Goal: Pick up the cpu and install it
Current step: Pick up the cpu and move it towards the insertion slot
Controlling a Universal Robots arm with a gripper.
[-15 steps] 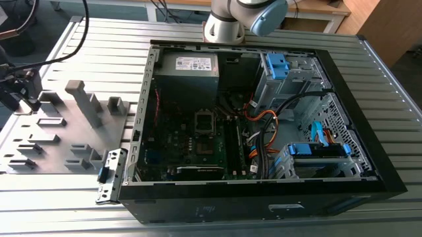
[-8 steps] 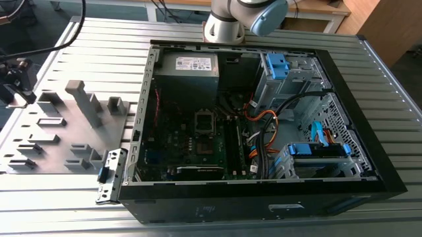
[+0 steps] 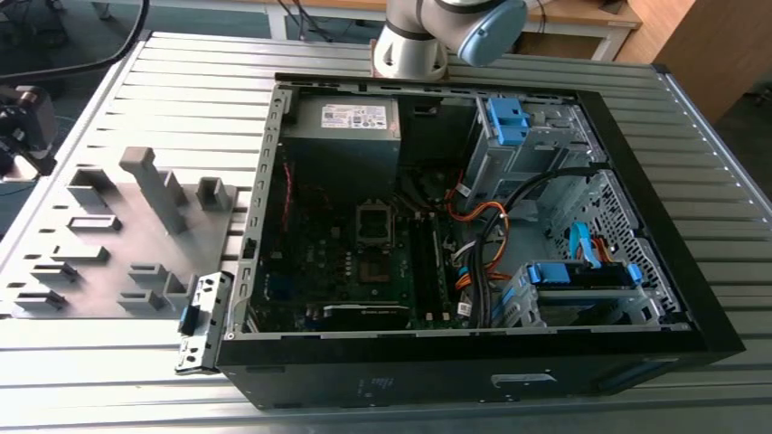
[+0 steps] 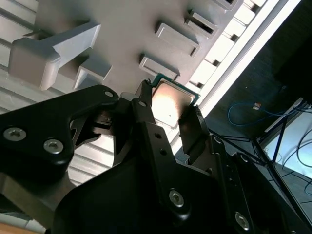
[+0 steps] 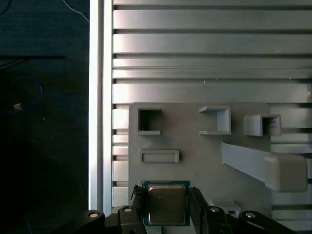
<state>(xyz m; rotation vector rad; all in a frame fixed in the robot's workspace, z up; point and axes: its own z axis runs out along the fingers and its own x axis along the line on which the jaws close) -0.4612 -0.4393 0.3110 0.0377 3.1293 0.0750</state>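
Silvery-gray top, dark green rim: the cpu (image 5: pixel 166 204) sits right between the two black fingers of the tool (image 5: pixel 168 210). The tool is closed down to the chip's width, with one finger pressed on each of two opposite edges, so it has hold of the cpu. The chip is lifted clear of the gray holder plate (image 5: pixel 204 146) under it. That spot is at the plate's rim, close to an edge of the worktop (image 5: pixel 209 44).

Around it on the plate are a flat rectangular slot (image 5: pixel 160 156) just beside the chip, a square pocket (image 5: pixel 149 121) further along, and a tall L-shaped post (image 5: pixel 273 168) off to one side. Nothing is crowding the fingers.

The worktop is ribbed, slotted aluminium. Past its edge is dark floor (image 5: pixel 44 146) with a loose blue cable (image 5: pixel 29 92).

In the exterior view, the open computer case (image 3: pixel 657 271) lies on its side mid-worktop, motherboard facing up, cpu socket (image 3: pixel 374 220) near the board's centre, orange and black cables beside it. The arm's base (image 3: pixel 410 50) stands at the far edge behind the case.
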